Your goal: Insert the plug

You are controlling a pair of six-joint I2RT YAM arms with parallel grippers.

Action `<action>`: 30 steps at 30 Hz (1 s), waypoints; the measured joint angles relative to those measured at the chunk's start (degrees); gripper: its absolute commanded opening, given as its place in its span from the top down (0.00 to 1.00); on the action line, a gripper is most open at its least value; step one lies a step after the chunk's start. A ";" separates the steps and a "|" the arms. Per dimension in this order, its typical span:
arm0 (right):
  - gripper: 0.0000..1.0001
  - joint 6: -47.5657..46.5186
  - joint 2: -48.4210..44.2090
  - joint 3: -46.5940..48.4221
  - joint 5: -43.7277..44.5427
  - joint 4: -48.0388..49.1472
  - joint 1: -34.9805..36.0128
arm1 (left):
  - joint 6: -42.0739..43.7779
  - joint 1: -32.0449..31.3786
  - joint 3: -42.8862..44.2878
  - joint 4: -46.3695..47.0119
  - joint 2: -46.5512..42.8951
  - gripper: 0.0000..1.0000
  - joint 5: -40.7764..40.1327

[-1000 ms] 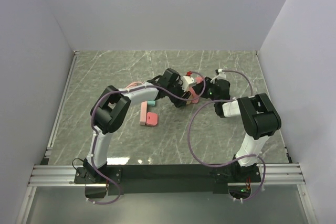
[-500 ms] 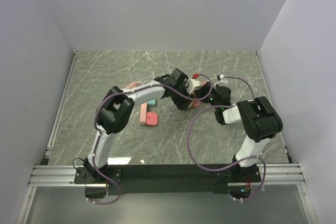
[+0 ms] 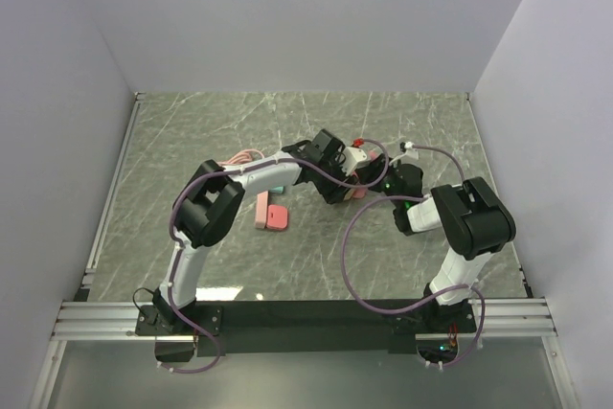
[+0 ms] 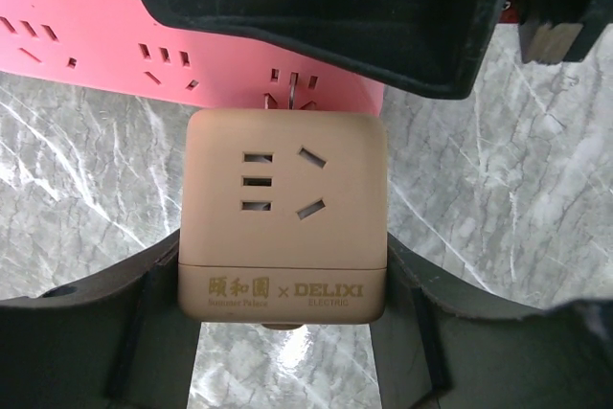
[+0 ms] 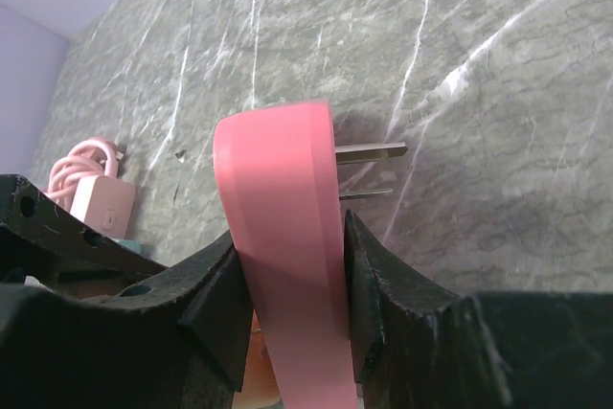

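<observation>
My left gripper (image 4: 284,280) is shut on a tan cube socket adapter (image 4: 283,189), fingers on its two sides. The cube's far face is up against a pink power strip (image 4: 86,35), and a metal prong (image 4: 287,93) shows between them at the strip's socket holes. My right gripper (image 5: 287,237) is shut on the pink strip (image 5: 283,189), holding it on edge above the table. Two metal prongs (image 5: 369,152) stick out on the strip's right side. In the top view both grippers, left (image 3: 347,168) and right (image 3: 376,179), meet at the table's middle.
Two pink blocks (image 3: 271,213) and a small teal piece (image 3: 276,188) lie left of the grippers. A coiled pink cable with a pink plug box (image 5: 91,189) lies further left. The marble table (image 3: 431,122) is walled on three sides.
Both grippers have shifted a little to the right and towards the near edge, each keeping its hold. The cube and the pink strip have come closer together.
</observation>
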 measured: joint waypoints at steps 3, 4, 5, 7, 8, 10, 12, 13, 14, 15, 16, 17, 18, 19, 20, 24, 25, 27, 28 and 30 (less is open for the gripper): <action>1.00 0.31 -0.33 -0.55 0.02 0.28 0.00 | 0.22 -0.02 0.31 -0.59 0.07 1.00 0.57; 1.00 0.35 -0.55 -0.85 0.07 0.28 0.00 | 0.55 -0.02 1.27 -1.75 0.50 1.00 0.92; 1.00 0.33 -0.79 -1.18 0.15 0.33 0.00 | 0.76 -0.02 2.21 -2.78 0.94 1.00 1.33; 1.00 0.31 -1.27 -1.70 0.31 0.42 0.00 | 1.38 -0.02 4.20 -5.09 1.92 1.00 2.14; 1.00 0.33 -1.44 -1.97 0.44 0.46 0.00 | 1.95 -0.02 5.64 -6.82 2.56 0.99 2.56; 1.00 0.42 -1.68 -2.51 0.48 0.85 0.00 | 2.49 -0.02 7.04 -8.50 3.15 1.00 3.06; 1.00 0.85 -1.70 -3.13 0.46 1.81 0.00 | 2.89 -0.02 8.28 -10.12 3.65 0.99 3.39; 1.00 1.11 -1.70 -3.41 0.42 2.25 0.00 | 3.17 -0.02 8.52 -10.67 3.69 1.00 3.61; 1.00 1.46 -1.70 -3.69 0.33 2.69 0.00 | 3.32 -0.02 8.52 -10.88 3.69 0.99 3.69; 1.00 1.75 -1.70 -3.91 0.26 2.99 0.00 | 3.50 -0.02 8.52 -10.95 3.69 0.99 3.78; 1.00 2.12 -1.70 -4.02 0.26 3.19 0.00 | 3.56 -0.02 8.52 -10.95 3.67 1.00 3.82; 1.00 2.51 -1.70 -4.11 0.26 3.34 0.00 | 3.61 -0.02 8.50 -10.93 3.65 0.99 3.89; 1.00 2.89 -1.70 -4.15 0.26 3.39 0.00 | 3.65 -0.02 8.44 -10.93 3.58 1.00 3.89; 1.00 3.37 -1.68 -4.17 0.24 3.39 0.00 | 3.69 -0.07 8.41 -10.97 3.56 0.99 3.80; 1.00 3.78 -1.68 -4.20 0.26 3.39 0.00 | 3.74 -0.13 8.41 -11.04 3.56 0.99 3.72; 1.00 4.20 -1.70 -4.22 0.22 3.39 0.00 | 3.89 -0.55 8.44 -11.37 3.56 1.00 2.62; 1.00 4.17 -1.79 -4.22 0.24 3.34 0.04 | 3.89 -0.68 8.46 -11.47 3.56 0.99 2.25; 1.00 4.11 -2.86 -4.46 0.33 2.14 0.37 | 3.89 -0.98 8.59 -12.26 3.56 0.99 1.64; 1.00 3.93 -3.69 -4.66 0.50 1.14 0.72 | 3.89 -1.16 8.74 -13.00 3.56 1.00 1.51; 1.00 2.84 -5.88 -5.16 1.18 -1.46 1.90 | 3.82 -1.68 8.81 -14.69 3.56 1.00 0.87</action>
